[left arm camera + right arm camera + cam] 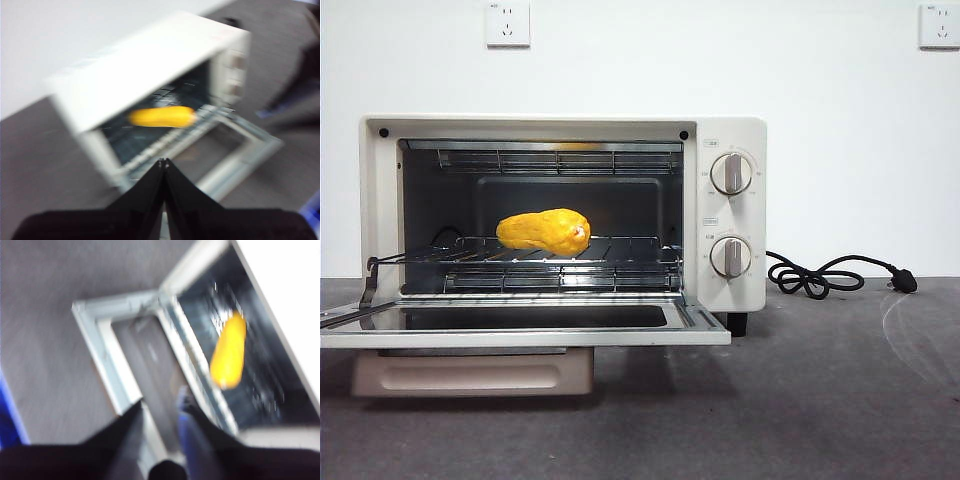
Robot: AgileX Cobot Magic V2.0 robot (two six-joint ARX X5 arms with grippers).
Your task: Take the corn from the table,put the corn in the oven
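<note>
The corn (545,231) lies on its side on the wire rack (570,255) inside the oven (725,215), a stubby, glossy yellow-orange cob with a bumpy skin and one rounded end turned toward the knobs. The oven is a cream-white box with softly rounded corners; its glass door (520,325) hangs fully open and flat, level with the base of the cavity, and a second set of thin metal bars runs across the top of the dark interior. Two round knobs (731,173) with grey grips sit one above the other on the panel beside the cavity. A black cord (820,275) coils loosely on the table (820,400), a matte, slightly mottled dark grey surface, and ends in a plug near the wall. The left gripper (163,162) hangs above and in front of the oven, its two black jaws pressed together to a point with nothing between them. The right gripper (159,407) also hovers over the open door, its jaws parted and empty, though that view is blurred and their edges are soft.
</note>
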